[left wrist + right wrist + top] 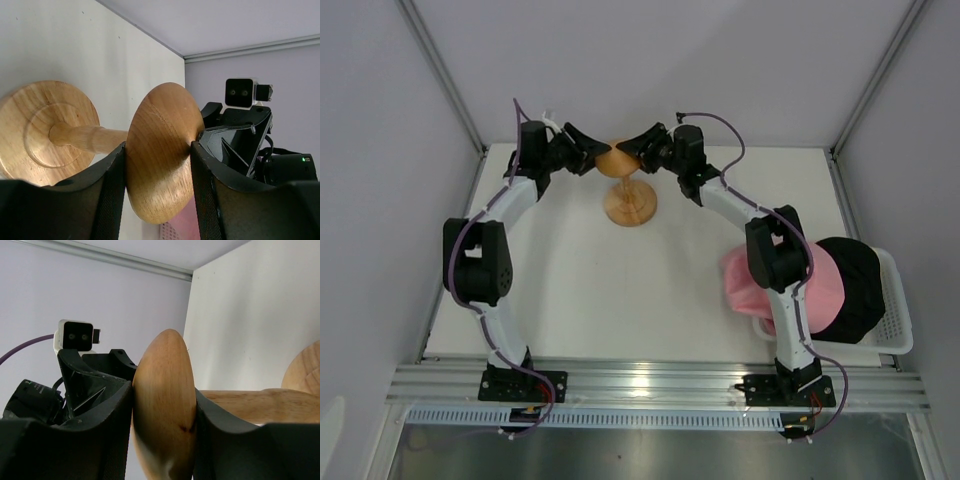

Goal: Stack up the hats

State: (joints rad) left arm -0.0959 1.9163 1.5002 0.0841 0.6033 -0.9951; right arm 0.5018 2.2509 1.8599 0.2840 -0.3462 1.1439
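- The left gripper [157, 150] clasped the wooden stand [95, 139] by its round top [162, 125], a black finger [107, 200] pressed against each face of it.
- The stand's stem ran left from the top to a round base [45, 130], which sat on the white table [75, 45].
- The right gripper [205, 137] met the top's far edge from the opposite side, with its camera [240, 93] facing this way.
- Low between the top and the nearer finger showed a sliver of pink fabric [182, 222] and a bit of white perforated basket [167, 231].
- A grey wall [290, 90] stood behind.
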